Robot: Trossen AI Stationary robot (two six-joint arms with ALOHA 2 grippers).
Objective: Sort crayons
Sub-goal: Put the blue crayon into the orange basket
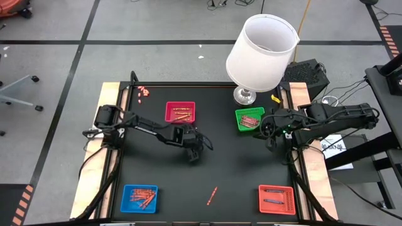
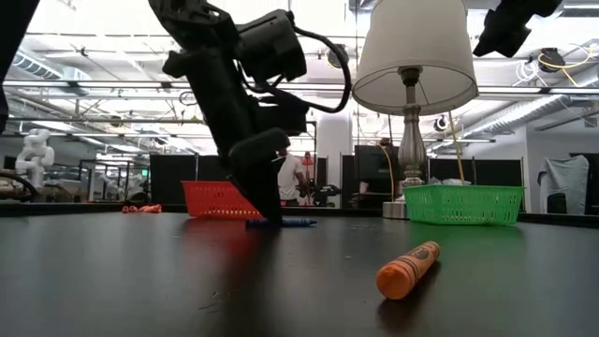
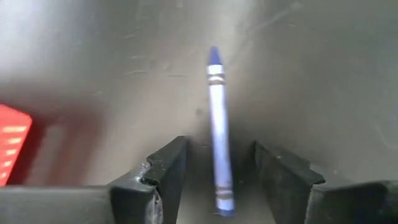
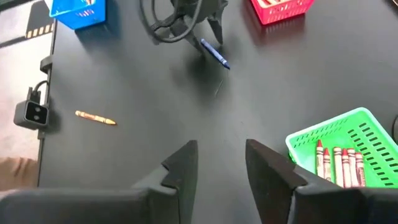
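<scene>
The blue crayon point(image 3: 218, 130) lies flat on the black table point(image 1: 239, 169) between the wide-open fingers point(image 3: 163, 171) of the left gripper point(image 1: 196, 152), apparently not yet held. Closing squarely on its middle should stop it rolling. The red tray point(image 1: 180, 112) sits near; the blue tray point(image 1: 139, 198) is across open table. An orange crayon point(image 1: 212, 195) lies apart. The right gripper point(image 4: 221, 165), half-open and empty, hovers beside the green tray point(image 1: 250, 118).

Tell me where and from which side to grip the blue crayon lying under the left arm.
Grip the blue crayon mid-barrel, coming straight down from above with the jaws across its short axis. It lies flat on the black table, a thin round stick with nothing beside it, so only its long sides can be pinched. The left gripper is already open and straddles its lower end; shifting toward the middle would likely balance it better.
</scene>
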